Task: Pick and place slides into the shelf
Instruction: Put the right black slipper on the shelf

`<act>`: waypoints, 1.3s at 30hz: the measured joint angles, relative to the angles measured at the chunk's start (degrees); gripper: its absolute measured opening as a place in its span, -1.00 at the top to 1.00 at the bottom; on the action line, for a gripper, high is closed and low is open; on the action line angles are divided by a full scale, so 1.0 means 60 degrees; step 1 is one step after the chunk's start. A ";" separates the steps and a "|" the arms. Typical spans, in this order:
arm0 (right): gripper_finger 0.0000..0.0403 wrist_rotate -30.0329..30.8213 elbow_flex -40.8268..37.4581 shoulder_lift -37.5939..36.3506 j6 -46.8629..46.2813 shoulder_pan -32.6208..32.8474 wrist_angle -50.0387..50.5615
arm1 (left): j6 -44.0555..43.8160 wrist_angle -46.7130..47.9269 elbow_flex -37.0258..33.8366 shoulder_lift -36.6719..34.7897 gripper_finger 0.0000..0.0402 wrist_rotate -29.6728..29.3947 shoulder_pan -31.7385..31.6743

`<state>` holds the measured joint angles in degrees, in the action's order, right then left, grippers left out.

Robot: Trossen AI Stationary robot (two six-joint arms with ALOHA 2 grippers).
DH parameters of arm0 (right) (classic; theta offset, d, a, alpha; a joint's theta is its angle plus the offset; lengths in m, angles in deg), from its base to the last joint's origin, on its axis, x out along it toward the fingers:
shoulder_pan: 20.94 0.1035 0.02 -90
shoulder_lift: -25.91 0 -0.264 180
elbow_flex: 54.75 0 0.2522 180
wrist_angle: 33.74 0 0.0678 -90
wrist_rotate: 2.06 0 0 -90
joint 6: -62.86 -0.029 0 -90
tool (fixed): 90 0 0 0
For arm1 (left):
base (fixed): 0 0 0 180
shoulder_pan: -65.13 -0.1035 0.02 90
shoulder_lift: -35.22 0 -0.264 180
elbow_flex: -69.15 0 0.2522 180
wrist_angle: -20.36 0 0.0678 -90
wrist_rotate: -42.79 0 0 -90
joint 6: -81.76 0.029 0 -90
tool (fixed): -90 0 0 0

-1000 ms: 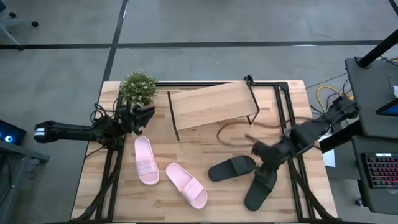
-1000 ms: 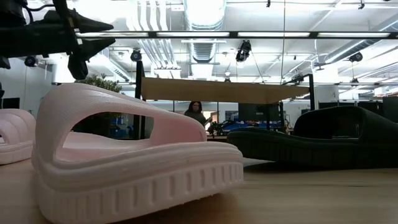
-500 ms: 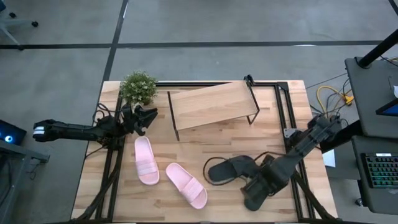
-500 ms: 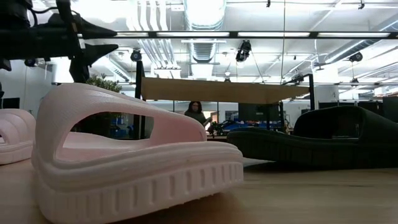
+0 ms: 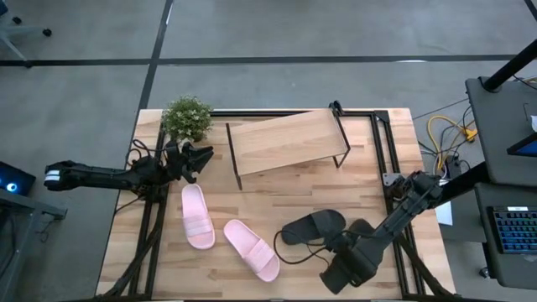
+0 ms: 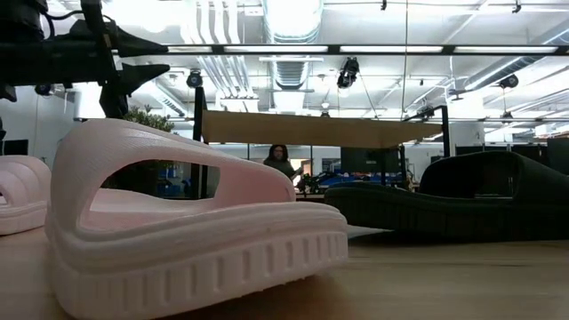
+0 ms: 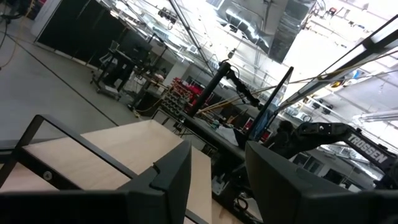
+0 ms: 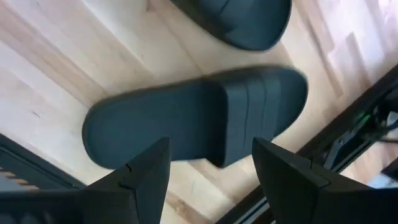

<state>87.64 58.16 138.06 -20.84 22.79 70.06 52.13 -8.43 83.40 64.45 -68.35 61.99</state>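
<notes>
Slides lie on the bench (image 5: 285, 180) in the high view: pink pair (image 5: 225, 235) at 7 o'clock of the shelf (image 5: 287, 140), black slide (image 5: 313, 226) at 5 o'clock. Right wrist view: right hand (image 8: 208, 177), fingers apart, hangs over another black slide (image 8: 186, 121). Left wrist view: left hand (image 7: 214, 171), fingers apart and empty, faces the shelf.

Count on the table

There were two pink slides (image 5: 196, 216) (image 5: 252, 249), two black slides (image 5: 313, 226) (image 8: 199, 118), one shelf (image 5: 285, 140), one potted plant (image 5: 186, 117) and two robot arms (image 5: 109, 177) (image 5: 394, 222).
</notes>
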 joint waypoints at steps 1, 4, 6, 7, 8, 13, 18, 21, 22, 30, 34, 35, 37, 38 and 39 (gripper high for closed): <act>-0.08 -0.0096 0.0000 0.0039 -0.0160 0.0004 0.0003 | 0.0000 -0.0004 0.0000 0.0000 0.32 0.0000 -0.0004; -0.04 -0.0532 -0.0004 0.0116 -0.0544 -0.0021 0.0003 | 0.0000 0.0004 0.0000 0.0000 0.32 0.0004 -0.0004; 0.01 -0.0856 -0.0004 0.0195 -0.0767 -0.0033 0.0004 | 0.0000 0.0003 0.0000 0.0000 0.32 0.0000 -0.0003; 0.03 -0.0968 -0.0014 0.0233 -0.0803 -0.0040 -0.0007 | 0.0001 0.0006 0.0000 0.0000 0.32 0.0001 -0.0004; 0.05 -0.1041 -0.0015 0.0285 -0.0804 -0.0040 -0.0004 | 0.0002 0.0005 0.0000 0.0004 0.32 0.0000 -0.0002; 0.15 -0.1257 -0.0028 0.0555 -0.0642 -0.0036 -0.0001 | 0.0000 0.0014 0.0000 0.0163 0.32 -0.0002 -0.0003; 0.19 -0.1044 -0.0182 0.0771 -0.0360 -0.0022 -0.0011 | -0.0007 0.0010 0.0000 0.0287 0.32 -0.0005 -0.0002; 0.17 -0.0693 -0.0354 0.0842 -0.0404 -0.0018 -0.0005 | -0.0011 0.0007 0.0000 0.0379 0.32 -0.0007 -0.0001; 0.15 -0.0681 -0.0437 0.0849 -0.0434 -0.0020 -0.0004 | -0.0012 0.0011 0.0005 0.0419 0.32 -0.0004 -0.0002; -0.12 -0.0687 -0.1081 0.0851 -0.0293 -0.0019 -0.0007 | -0.0029 0.0004 0.0029 0.0561 0.32 -0.0004 -0.0002; -0.20 -0.0641 -0.1319 0.0892 0.0145 -0.0018 -0.0007 | -0.0029 0.0005 0.0029 0.0554 0.32 -0.0004 -0.0001; -0.21 -0.0596 -0.1360 0.0898 0.0183 -0.0018 -0.0003 | -0.0029 0.0008 0.0029 0.0550 0.32 -0.0004 -0.0004; -0.21 -0.0437 -0.1428 0.0898 0.0193 -0.0014 -0.0017 | -0.0029 0.0003 0.0029 0.0550 0.32 -0.0004 0.0000; -0.20 -0.0363 -0.1478 0.0898 0.0212 -0.0014 -0.0022 | -0.0029 -0.0004 0.0029 0.0564 0.32 -0.0006 -0.0003; -0.19 -0.0332 -0.1535 0.0898 0.0256 -0.0014 -0.0022 | -0.0029 -0.0003 0.0029 0.0568 0.32 -0.0007 -0.0004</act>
<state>85.65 48.95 143.45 -19.31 22.70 69.93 51.96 -8.45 83.57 67.86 -68.39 61.97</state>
